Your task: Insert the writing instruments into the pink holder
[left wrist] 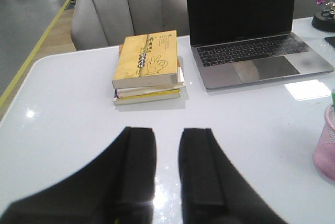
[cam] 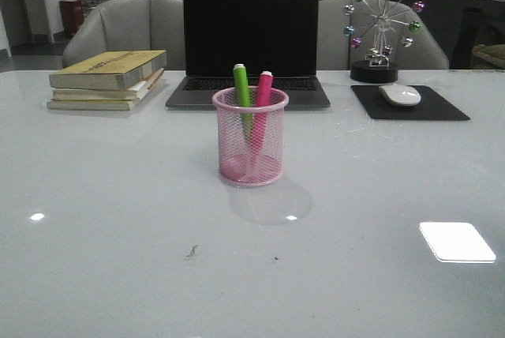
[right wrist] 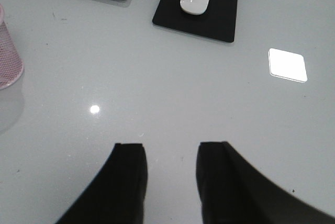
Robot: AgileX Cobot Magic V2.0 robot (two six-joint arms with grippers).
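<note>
The green marker [cam: 242,92] and pink marker [cam: 262,99] are seen upright in the pink holder [cam: 250,139], between the left hand [left wrist: 167,174] and right hand [right wrist: 171,182], both held apart and empty.

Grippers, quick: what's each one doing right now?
Left gripper: open, holding nothing.
Right gripper: open, holding nothing.

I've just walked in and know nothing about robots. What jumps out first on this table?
Your eye lands on the pink mesh pen cup standing mid-table, with a green marker and a pink marker poking out of its top. Behind it sits a dark-screened laptop, flanked by a stack of books on the left and a colourful ball-wheel desk toy on the right.
</note>
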